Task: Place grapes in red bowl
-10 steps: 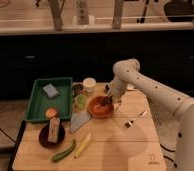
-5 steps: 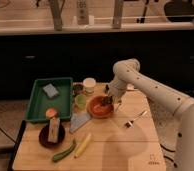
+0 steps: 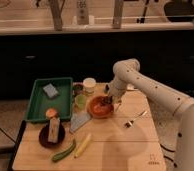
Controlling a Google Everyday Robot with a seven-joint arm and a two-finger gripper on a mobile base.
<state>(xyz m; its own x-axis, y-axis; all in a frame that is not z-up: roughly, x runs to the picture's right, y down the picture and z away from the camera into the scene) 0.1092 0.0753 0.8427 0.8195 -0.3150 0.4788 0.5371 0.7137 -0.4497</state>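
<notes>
The orange-red bowl (image 3: 99, 107) sits near the middle of the wooden table. My gripper (image 3: 109, 101) hangs at the end of the white arm, low over the bowl's right inner edge. A small dark cluster, the grapes (image 3: 107, 103), shows right at the gripper's tip, inside the bowl's rim. I cannot tell whether the grapes rest in the bowl or are held.
A green tray (image 3: 51, 99) with a blue sponge (image 3: 50, 90) stands at the left. A small green cup (image 3: 80, 101), a white jar (image 3: 89, 86), a maroon dish (image 3: 52, 135) holding a box, a cucumber (image 3: 63, 150), a banana (image 3: 83, 145) and a fork (image 3: 133, 120) lie around.
</notes>
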